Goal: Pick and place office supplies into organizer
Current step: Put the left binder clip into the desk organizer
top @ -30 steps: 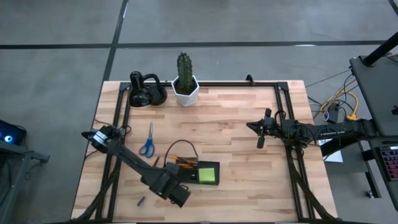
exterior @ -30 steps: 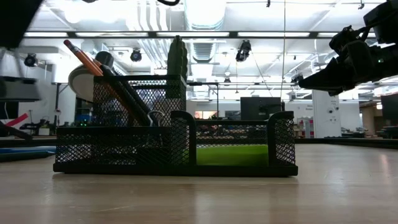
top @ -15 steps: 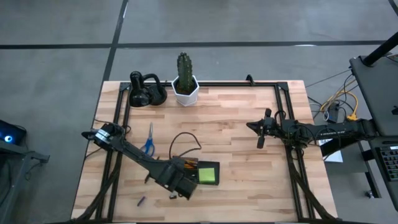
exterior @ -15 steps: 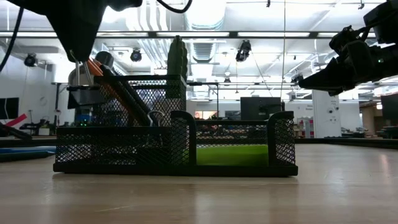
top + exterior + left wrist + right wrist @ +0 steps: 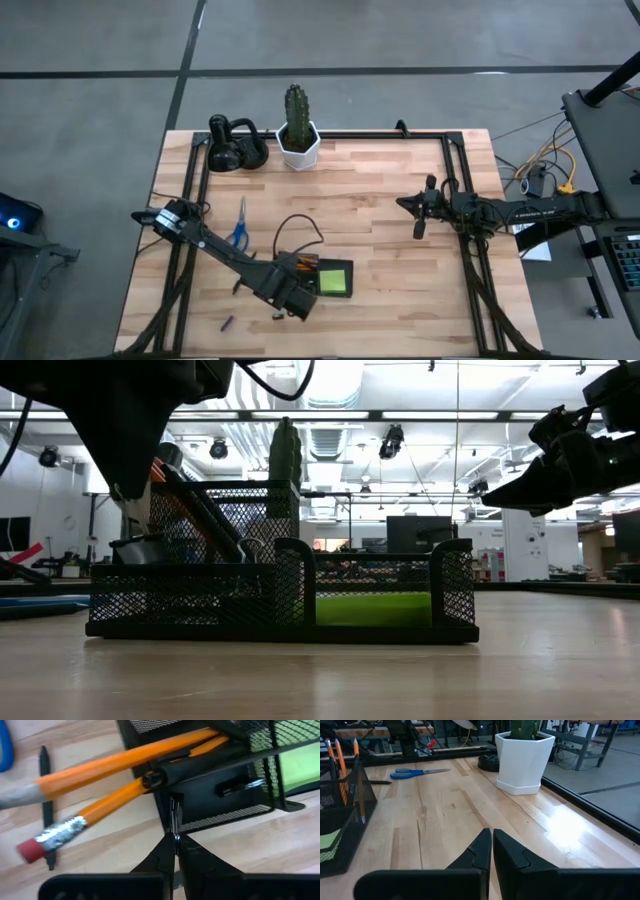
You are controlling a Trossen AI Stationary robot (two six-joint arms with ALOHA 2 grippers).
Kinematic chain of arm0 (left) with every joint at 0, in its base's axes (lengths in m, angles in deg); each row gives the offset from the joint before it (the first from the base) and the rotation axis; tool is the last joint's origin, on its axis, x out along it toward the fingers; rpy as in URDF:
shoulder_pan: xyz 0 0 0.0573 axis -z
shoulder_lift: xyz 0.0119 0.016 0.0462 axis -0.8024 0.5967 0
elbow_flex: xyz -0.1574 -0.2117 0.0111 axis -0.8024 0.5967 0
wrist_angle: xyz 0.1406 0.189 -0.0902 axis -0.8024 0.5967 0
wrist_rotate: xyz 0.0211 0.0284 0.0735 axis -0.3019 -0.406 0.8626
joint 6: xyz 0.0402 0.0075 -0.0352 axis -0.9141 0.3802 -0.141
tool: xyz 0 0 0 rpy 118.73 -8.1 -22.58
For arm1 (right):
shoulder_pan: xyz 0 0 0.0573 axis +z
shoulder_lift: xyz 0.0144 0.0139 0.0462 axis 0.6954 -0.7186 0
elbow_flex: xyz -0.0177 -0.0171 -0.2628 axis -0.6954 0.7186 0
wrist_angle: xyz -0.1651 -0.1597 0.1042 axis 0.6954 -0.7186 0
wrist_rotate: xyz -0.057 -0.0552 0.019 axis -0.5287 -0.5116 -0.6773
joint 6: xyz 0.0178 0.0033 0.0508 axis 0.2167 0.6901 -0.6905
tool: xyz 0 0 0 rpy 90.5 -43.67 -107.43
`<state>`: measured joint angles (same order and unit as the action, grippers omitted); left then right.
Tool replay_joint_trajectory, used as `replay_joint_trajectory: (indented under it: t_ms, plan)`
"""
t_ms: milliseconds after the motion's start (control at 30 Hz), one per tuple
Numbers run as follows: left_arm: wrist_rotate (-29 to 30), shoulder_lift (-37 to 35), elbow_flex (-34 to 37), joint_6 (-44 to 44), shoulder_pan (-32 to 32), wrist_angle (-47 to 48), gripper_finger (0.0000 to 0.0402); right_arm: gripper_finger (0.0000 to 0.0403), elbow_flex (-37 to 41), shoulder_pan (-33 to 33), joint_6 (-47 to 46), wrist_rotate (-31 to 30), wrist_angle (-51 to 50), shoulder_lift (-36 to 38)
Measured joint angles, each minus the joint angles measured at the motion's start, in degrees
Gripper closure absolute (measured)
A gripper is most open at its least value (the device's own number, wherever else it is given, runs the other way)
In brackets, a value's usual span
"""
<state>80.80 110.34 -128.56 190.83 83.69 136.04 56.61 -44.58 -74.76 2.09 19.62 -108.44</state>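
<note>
Note that your left gripper (image 5: 174,840), closed on a small dark clip (image 5: 173,812), hangs over the organizer (image 5: 322,277) for release, while the right gripper (image 5: 418,228) waits closed above the surface (image 5: 380,180).

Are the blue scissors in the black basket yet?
Out. The scissors lie flat on the table, apart from the organizer.

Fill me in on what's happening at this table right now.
The left pincer is shut on a small metal clip right at the black mesh organizer, apparently dropping it in. Orange pencils and a green sticky-note pad already sit in the organizer. Blue-handled scissors and a small dark item lie loose on the table. The right pincer waits shut, above the table's right side, holding nothing.
</note>
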Motion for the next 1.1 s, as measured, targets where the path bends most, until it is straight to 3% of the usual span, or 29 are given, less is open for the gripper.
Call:
replay_joint_trajectory:
  t_ms: [1100]
  plan:
    - [-2.73, -0.04, 4.17, 0.07, -0.76, -5.12, 0.0401, 0.0394, 0.00, 0.00, 0.02, 0.01, -0.44, -0.04]
